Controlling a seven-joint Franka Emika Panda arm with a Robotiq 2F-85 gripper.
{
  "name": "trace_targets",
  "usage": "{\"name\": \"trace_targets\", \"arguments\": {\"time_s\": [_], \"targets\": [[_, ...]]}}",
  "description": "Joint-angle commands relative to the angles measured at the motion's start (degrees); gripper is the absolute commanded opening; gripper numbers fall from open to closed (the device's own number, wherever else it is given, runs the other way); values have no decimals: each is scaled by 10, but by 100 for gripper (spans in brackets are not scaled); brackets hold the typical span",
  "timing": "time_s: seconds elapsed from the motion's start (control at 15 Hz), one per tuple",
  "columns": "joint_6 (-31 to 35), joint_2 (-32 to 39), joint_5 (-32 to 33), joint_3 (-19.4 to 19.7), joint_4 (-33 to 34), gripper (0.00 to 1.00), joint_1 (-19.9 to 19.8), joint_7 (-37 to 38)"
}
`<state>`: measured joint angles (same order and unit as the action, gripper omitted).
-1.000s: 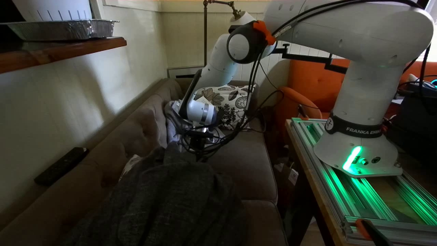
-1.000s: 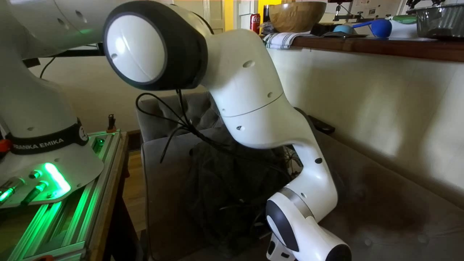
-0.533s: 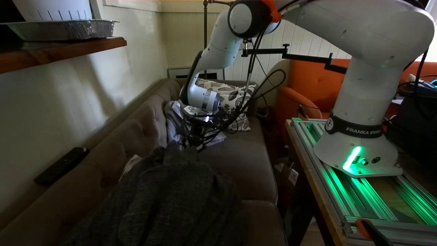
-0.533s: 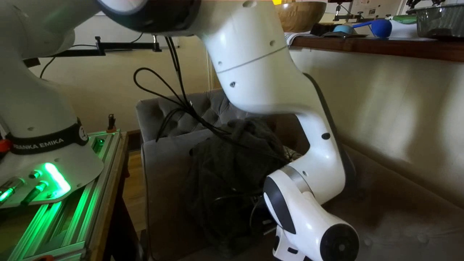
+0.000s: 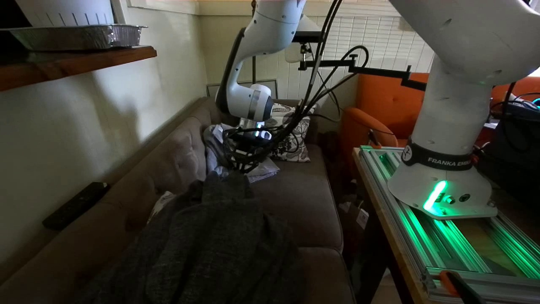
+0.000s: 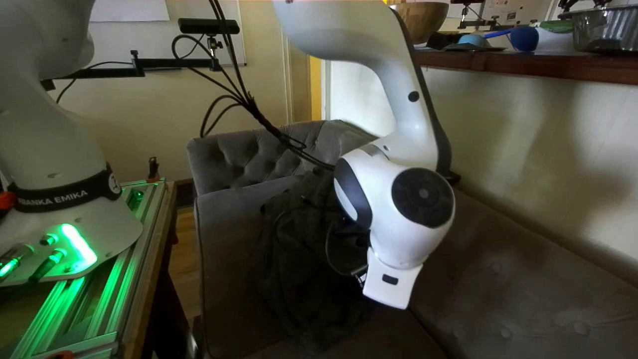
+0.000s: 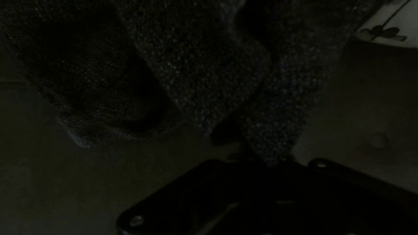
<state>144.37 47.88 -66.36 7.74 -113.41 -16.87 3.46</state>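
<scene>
A dark grey blanket lies heaped on the brown-grey sofa; it also shows in an exterior view as a dark pile behind the wrist. The wrist view is very dark. There, folds of the blanket narrow to a point that enters between the fingers of my gripper, which is shut on it. In an exterior view my gripper, wrapped in black cables, hangs at the blanket's raised top corner. Elsewhere, the white wrist hides the fingers.
A leaf-patterned pillow, a light grey cloth and a folded white item lie behind the gripper. A remote rests on the sofa back. A wooden shelf juts from the wall. The robot's table borders the sofa.
The arm has risen, carrying the wrist and gripper upward. The blanket's gripped corner has lifted slightly with it, while most of the heap stays put. The jaws have stayed shut.
</scene>
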Motion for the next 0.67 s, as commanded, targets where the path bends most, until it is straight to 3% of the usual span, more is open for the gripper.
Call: {"name": "trace_targets", "arguments": {"time_s": [0.0, 0.27, 0.4, 0.53, 0.6], "targets": [[141, -113, -54, 7, -142, 1, 65, 13], [312, -215, -186, -31, -246, 1, 93, -43], [337, -277, -231, -50, -293, 1, 104, -85], [296, -340, -229, -70, -346, 1, 113, -121], [317, -256, -209, -56, -276, 4, 106, -85]]}}
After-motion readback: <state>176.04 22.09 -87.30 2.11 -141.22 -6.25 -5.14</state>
